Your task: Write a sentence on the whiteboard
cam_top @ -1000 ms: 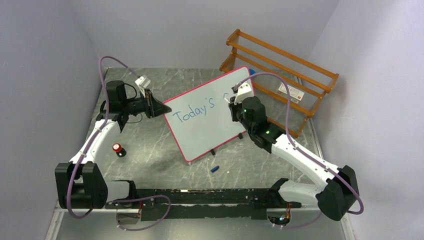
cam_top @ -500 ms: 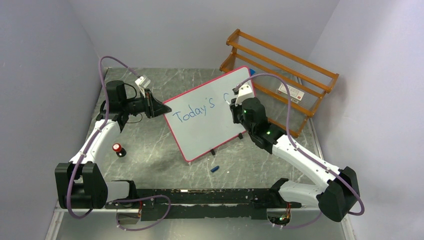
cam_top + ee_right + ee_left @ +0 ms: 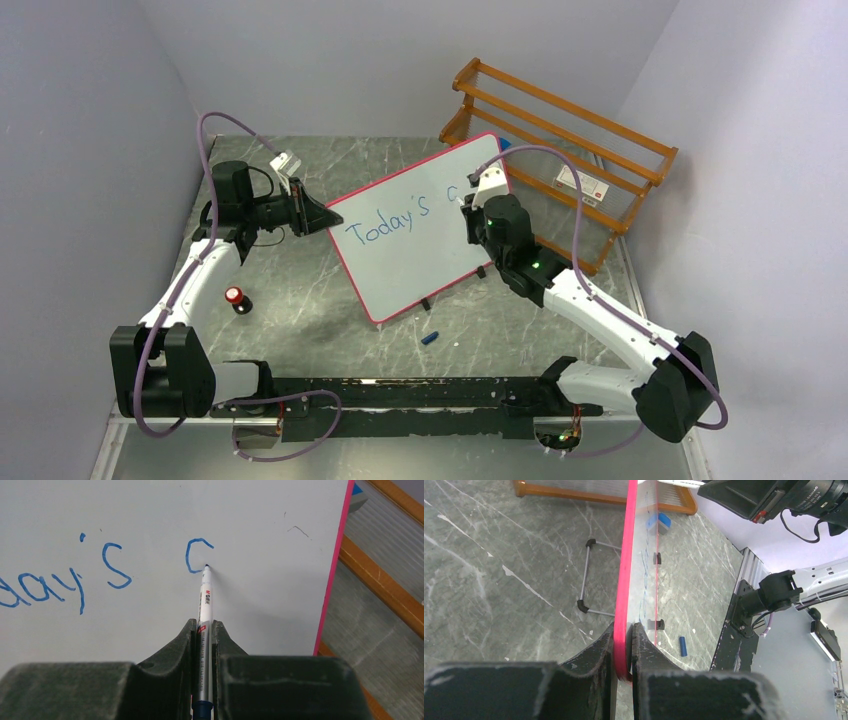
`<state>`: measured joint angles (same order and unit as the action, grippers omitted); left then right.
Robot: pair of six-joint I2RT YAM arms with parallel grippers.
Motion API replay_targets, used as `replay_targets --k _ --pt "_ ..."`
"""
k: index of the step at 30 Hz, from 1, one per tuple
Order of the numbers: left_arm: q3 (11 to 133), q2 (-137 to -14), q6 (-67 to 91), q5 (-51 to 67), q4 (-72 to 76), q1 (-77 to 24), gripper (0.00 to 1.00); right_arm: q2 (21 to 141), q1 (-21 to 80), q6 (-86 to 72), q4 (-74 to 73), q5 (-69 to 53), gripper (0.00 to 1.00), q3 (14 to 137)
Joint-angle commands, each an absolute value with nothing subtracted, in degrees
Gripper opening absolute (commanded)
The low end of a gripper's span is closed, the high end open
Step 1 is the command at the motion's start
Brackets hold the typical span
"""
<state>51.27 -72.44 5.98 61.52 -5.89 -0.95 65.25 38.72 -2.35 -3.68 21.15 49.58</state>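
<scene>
The whiteboard (image 3: 420, 262), white with a pink-red rim, stands tilted on the table. The sentence (image 3: 388, 222) reads "Today's" in blue, followed by an open "c" curve (image 3: 188, 556). At the board's left corner my left gripper (image 3: 322, 217) is shut on the pink rim (image 3: 628, 560), one finger on each face. My right gripper (image 3: 470, 203) hovers at the board's upper right, shut on a white marker (image 3: 205, 597). The marker's tip touches the board beside the "c" curve.
An orange wooden rack (image 3: 570, 130) stands behind the board at the back right. A blue marker cap (image 3: 429, 338) lies on the table in front of the board. A small red-topped object (image 3: 235, 297) stands near the left arm. Walls close in the sides.
The right gripper has shifted slightly to the right with the marker, and the blue curve after "Today's" has grown. The left arm and the board have not moved.
</scene>
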Motion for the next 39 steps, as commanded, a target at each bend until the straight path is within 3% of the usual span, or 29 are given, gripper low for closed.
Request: replay_targets --k 1,39 --pt "49.6 -73.0 1.4 58.1 -8.6 -0.8 0.05 65.8 38.3 -2.1 -0.4 22.6 0.00 49.7" --pt "49.5 -72.8 1.6 58.1 -8.5 -0.8 0.05 65.8 38.1 -3.4 0.2 21.9 0.00 48.9"
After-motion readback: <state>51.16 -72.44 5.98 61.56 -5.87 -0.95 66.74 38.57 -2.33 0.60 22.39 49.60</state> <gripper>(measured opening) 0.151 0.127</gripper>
